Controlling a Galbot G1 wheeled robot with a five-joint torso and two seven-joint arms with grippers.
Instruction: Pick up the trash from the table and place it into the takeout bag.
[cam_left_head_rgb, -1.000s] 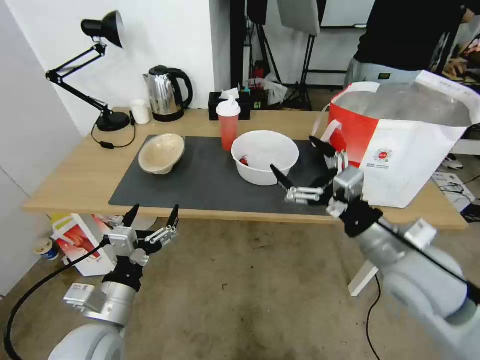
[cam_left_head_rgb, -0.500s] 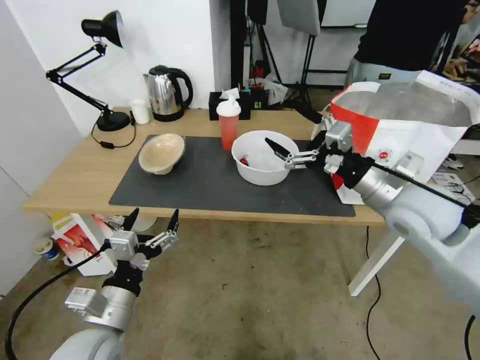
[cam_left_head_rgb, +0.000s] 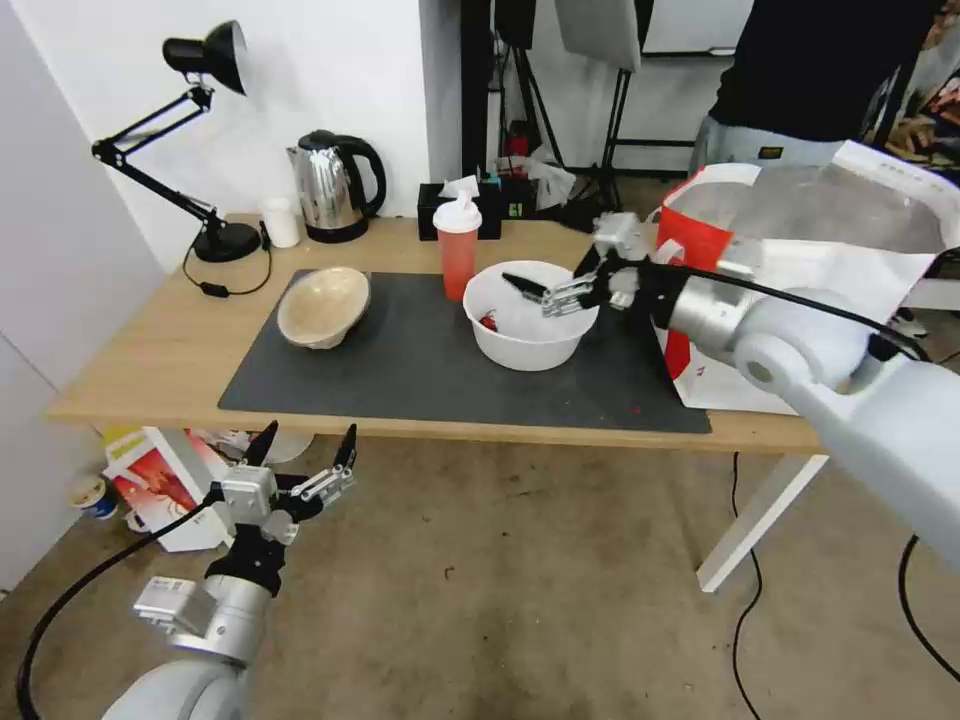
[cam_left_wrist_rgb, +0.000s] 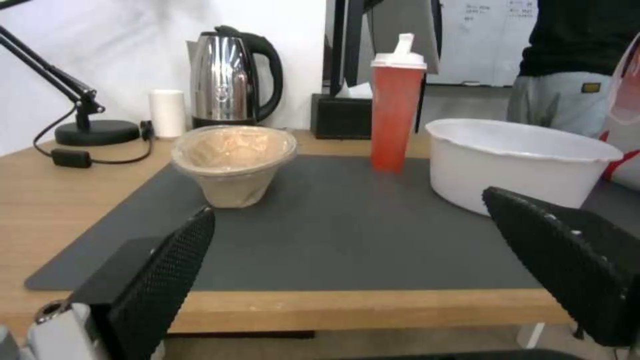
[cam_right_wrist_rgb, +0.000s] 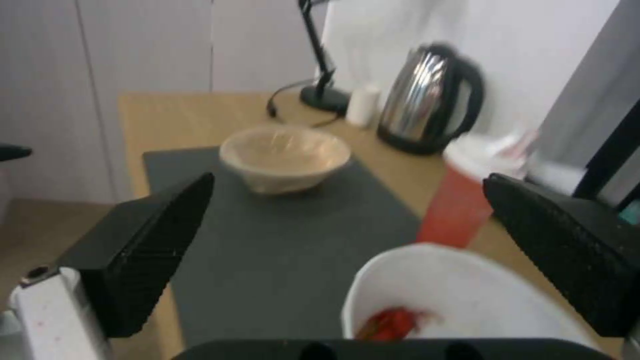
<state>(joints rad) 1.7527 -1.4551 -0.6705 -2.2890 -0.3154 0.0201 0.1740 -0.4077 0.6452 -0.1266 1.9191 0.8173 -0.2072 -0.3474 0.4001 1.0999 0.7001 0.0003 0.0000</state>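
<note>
The right claw (cam_left_head_rgb: 547, 283) hung with its jaws spread over the white bowl (cam_left_head_rgb: 530, 322), which sat just beneath it on the table (cam_left_head_rgb: 150, 350); the takeout bag (cam_left_head_rgb: 810, 290) stood to the right of it. The left claw (cam_left_head_rgb: 303, 450), also spread, waited in front of the table's front edge.

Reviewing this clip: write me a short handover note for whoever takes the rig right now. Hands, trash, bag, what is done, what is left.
Right hand: open, over the white plastic bowl, at its rim on the bag side, holding nothing.
Left hand: open, parked low in front of the table, holding nothing.
Trash: the white bowl, red drink cup and beige pulp bowl all stand on the dark mat.
Takeout bag: upright and open at the table's right end.
Done: nothing is in hand yet.
Left: all three pieces must go into the bag.
</note>
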